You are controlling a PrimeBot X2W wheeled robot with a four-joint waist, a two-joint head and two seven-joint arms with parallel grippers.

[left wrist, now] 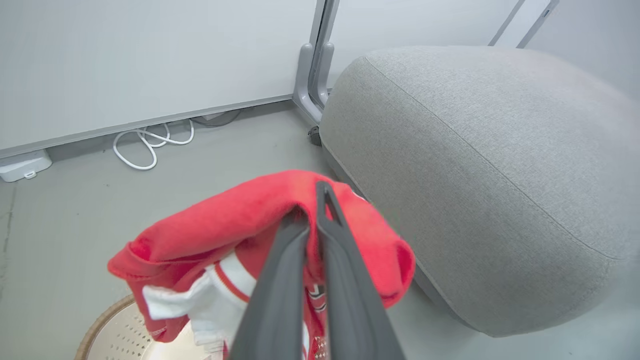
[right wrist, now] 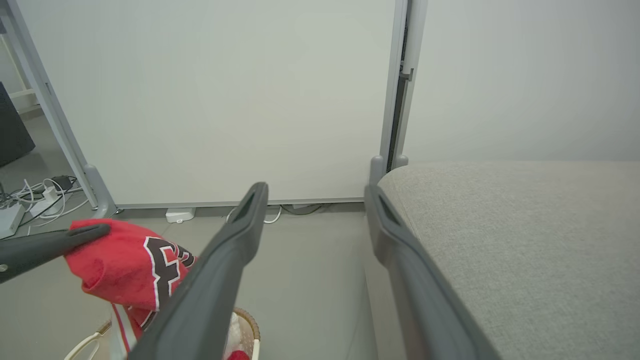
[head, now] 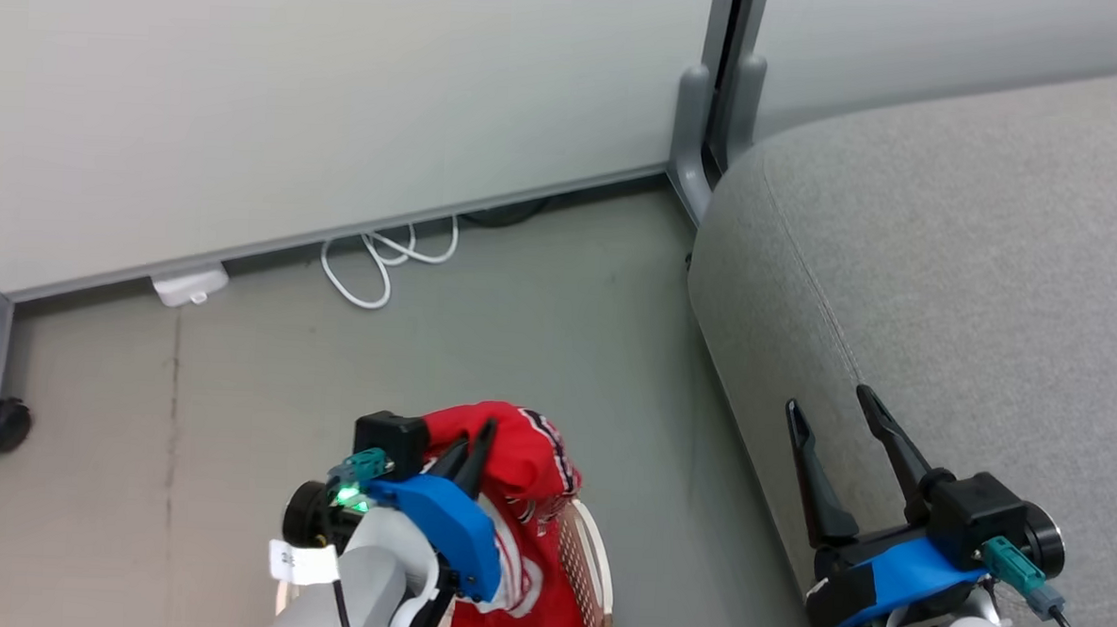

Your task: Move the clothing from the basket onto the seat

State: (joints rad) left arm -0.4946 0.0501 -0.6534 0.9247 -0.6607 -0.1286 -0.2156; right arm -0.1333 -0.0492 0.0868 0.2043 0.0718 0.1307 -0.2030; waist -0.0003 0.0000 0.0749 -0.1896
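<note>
The left gripper [head: 476, 442], clamped tight on the red jersey [head: 528, 463], holds it above the basket [head: 596, 565]; the grey seat [head: 947, 274] lies at two o'clock, nearer the empty, wide-open right gripper [head: 833, 406].

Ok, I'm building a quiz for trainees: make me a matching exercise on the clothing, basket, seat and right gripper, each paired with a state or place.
1 clothing
2 basket
3 seat
4 right gripper

A open, holding nothing
B beneath the hanging fabric
C grey, on the robot's right side
D red, pinched in the left gripper

Pairs: 1-D, 2-B, 3-C, 4-A
</note>
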